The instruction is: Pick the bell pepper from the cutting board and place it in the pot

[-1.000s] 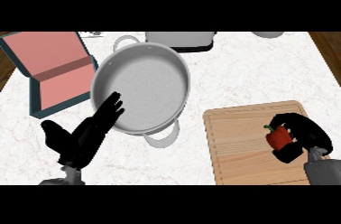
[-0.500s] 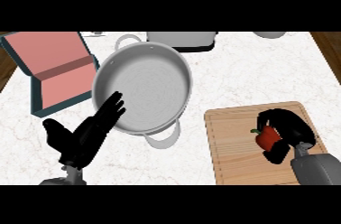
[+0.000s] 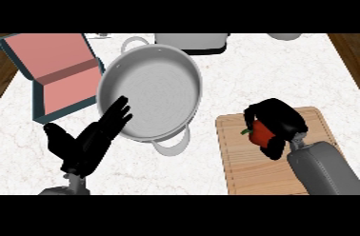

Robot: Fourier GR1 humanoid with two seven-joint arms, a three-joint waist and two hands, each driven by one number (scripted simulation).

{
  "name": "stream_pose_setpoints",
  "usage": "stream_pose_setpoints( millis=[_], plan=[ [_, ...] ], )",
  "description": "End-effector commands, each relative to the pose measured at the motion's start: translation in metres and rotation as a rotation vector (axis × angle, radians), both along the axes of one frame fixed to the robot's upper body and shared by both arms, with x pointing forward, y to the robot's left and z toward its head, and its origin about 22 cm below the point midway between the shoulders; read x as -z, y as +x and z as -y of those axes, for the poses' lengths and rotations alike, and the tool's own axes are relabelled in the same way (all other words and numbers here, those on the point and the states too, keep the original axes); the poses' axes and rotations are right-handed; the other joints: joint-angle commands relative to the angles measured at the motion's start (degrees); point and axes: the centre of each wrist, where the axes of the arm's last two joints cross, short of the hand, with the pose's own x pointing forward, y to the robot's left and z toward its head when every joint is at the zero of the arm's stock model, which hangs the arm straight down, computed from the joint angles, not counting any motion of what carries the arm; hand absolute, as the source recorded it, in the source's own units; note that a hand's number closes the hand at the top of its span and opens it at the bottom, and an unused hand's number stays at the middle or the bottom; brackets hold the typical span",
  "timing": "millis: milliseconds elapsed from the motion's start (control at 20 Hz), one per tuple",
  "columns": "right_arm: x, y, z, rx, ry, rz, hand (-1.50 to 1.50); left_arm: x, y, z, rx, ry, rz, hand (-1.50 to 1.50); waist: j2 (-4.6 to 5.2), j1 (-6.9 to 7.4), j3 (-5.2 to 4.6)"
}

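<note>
The left hand (image 3: 88, 142) rests open at the lower left, fingers straight, tips over the pot's (image 3: 151, 68) rim. The right hand (image 3: 277, 121) curls around the red bell pepper (image 3: 261, 133) over the cutting board (image 3: 243, 166). Beyond lies a pink open box (image 3: 60, 68).
</note>
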Motion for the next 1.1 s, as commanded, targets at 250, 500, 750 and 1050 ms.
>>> stream_pose_setpoints(
  millis=[250,500,750,1050],
  plan=[
    [-0.092,-0.007,0.009,0.025,0.196,0.331,1.5,-0.001,-0.001,-0.02,-0.035,0.0,-0.021,0.0,-0.14,-0.92,-0.14],
    [-0.15,-0.026,-0.008,-0.052,0.311,0.43,1.5,0.009,-0.002,-0.001,-0.023,-0.012,-0.029,0.0,-0.15,-0.93,-0.17],
    [-0.195,-0.029,-0.022,-0.145,0.472,0.425,1.5,0.008,-0.003,-0.004,-0.027,-0.006,-0.043,0.0,-0.12,-0.49,-0.19],
    [-0.233,-0.019,-0.069,-0.133,0.544,0.369,1.5,0.002,-0.001,-0.003,0.007,0.002,-0.016,0.0,-0.03,-0.08,-0.17]
  ],
)
